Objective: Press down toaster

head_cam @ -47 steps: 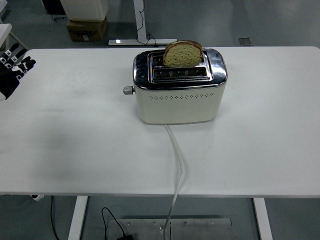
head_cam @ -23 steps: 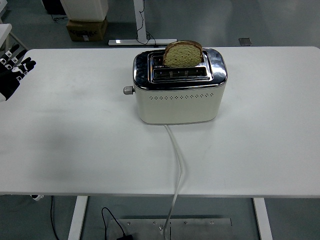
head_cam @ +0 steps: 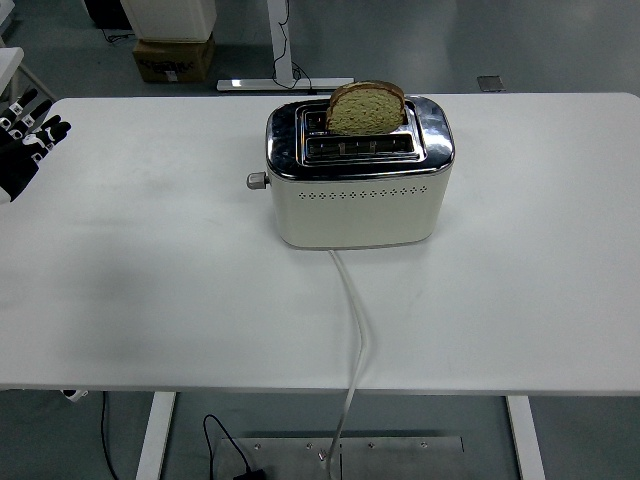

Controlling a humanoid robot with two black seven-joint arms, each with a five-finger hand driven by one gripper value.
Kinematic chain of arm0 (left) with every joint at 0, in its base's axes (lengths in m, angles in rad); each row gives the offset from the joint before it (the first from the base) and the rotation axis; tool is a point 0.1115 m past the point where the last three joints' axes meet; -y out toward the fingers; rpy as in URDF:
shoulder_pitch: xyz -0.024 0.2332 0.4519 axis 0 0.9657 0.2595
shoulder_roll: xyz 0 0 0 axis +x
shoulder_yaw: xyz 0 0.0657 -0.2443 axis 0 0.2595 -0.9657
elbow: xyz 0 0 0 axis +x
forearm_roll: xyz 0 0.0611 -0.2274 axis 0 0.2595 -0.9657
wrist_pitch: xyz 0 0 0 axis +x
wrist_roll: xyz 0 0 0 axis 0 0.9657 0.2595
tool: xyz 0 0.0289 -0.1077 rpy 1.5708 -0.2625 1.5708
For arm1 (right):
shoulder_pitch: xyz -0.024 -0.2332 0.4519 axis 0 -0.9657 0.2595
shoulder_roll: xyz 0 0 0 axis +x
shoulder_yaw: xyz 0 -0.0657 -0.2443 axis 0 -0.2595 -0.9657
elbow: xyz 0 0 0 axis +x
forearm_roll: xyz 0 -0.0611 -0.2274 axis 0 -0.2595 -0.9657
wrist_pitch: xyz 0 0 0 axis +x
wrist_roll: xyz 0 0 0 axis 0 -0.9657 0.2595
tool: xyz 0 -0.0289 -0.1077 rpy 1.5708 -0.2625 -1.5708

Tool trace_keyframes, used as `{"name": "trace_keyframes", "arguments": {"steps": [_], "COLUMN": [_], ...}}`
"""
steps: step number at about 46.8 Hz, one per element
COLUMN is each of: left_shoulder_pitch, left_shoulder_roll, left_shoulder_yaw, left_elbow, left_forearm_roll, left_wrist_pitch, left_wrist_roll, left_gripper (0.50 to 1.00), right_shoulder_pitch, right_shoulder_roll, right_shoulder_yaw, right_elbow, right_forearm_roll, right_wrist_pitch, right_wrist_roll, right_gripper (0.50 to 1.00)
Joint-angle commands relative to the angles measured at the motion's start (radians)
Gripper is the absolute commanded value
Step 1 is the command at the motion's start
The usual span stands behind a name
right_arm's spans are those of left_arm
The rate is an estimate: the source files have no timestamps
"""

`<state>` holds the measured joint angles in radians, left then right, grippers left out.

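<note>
A cream toaster (head_cam: 358, 200) with a chrome top stands at the middle of the white table (head_cam: 150, 300). A slice of bread (head_cam: 366, 108) sticks up from its far slot; the near slot holds nothing. A small grey lever knob (head_cam: 257, 181) juts from the toaster's left end, in its raised position. My left hand (head_cam: 22, 140), black with white fingertip marks, hovers at the table's far left edge, fingers spread and holding nothing, well away from the knob.
A white power cord (head_cam: 355, 320) runs from the toaster's front over the table's near edge to the floor. Beyond the table stand a cardboard box (head_cam: 174, 58) and a white desk leg (head_cam: 283, 45).
My left hand has not moved. The toaster, bread and lever have not moved.
</note>
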<state>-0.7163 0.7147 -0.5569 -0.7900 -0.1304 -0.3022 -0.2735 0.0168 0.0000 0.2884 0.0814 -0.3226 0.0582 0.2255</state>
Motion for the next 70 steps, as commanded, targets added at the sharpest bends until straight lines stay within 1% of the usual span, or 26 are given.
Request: {"name": "trace_keyframes", "arguments": {"steps": [1, 17, 26, 30, 34, 39, 44, 49, 55, 58, 70], "left_shoulder_pitch": [0.000, 0.003, -0.029, -0.063, -0.087, -0.121, -0.146, -0.160, -0.166, -0.166, -0.163], "left_shoulder_roll": [0.000, 0.002, 0.003, 0.017, 0.043, 0.097, 0.149, 0.175, 0.186, 0.190, 0.192], "left_shoulder_yaw": [-0.001, 0.002, 0.005, 0.006, 0.006, 0.006, 0.006, 0.008, 0.008, 0.008, 0.012], "left_elbow": [0.000, 0.000, -0.008, -0.015, -0.035, -0.107, -0.205, -0.281, -0.348, -0.376, -0.457], "left_forearm_roll": [0.000, 0.003, 0.021, 0.026, 0.038, 0.090, 0.211, 0.392, 0.659, 0.767, 1.058], "left_wrist_pitch": [0.000, -0.001, 0.000, 0.000, 0.000, 0.000, 0.000, -0.001, -0.008, -0.012, -0.032], "left_wrist_roll": [0.000, 0.000, 0.020, 0.030, 0.057, 0.083, 0.083, 0.085, 0.099, 0.106, 0.112], "left_gripper": [1.000, 1.000, 1.000, 1.000, 1.000, 1.000, 1.000, 1.000, 1.000, 1.000, 1.000], "right_shoulder_pitch": [0.000, 0.000, 0.000, 0.000, 0.000, 0.000, 0.000, 0.000, 0.000, 0.000, 0.000], "right_shoulder_roll": [0.000, 0.000, 0.000, 0.000, 0.000, 0.000, 0.000, 0.000, 0.000, 0.000, 0.000], "right_shoulder_yaw": [-0.002, 0.000, 0.000, 0.000, 0.000, 0.000, 0.000, 0.000, 0.000, 0.000, 0.000], "right_elbow": [0.000, 0.000, 0.000, 0.001, 0.001, 0.000, 0.000, 0.000, 0.001, 0.001, 0.001], "right_forearm_roll": [0.000, 0.000, -0.001, -0.001, -0.001, 0.000, -0.001, -0.001, -0.001, -0.001, 0.000], "right_wrist_pitch": [0.000, 0.000, 0.000, 0.000, 0.000, 0.000, 0.000, 0.000, 0.000, 0.000, 0.000], "right_wrist_roll": [0.000, 0.000, 0.000, 0.000, 0.000, 0.000, 0.000, 0.000, 0.000, 0.000, 0.000], "right_gripper": [0.998, 0.998, 0.998, 0.998, 0.998, 0.998, 0.998, 0.998, 0.998, 0.998, 0.998]}}
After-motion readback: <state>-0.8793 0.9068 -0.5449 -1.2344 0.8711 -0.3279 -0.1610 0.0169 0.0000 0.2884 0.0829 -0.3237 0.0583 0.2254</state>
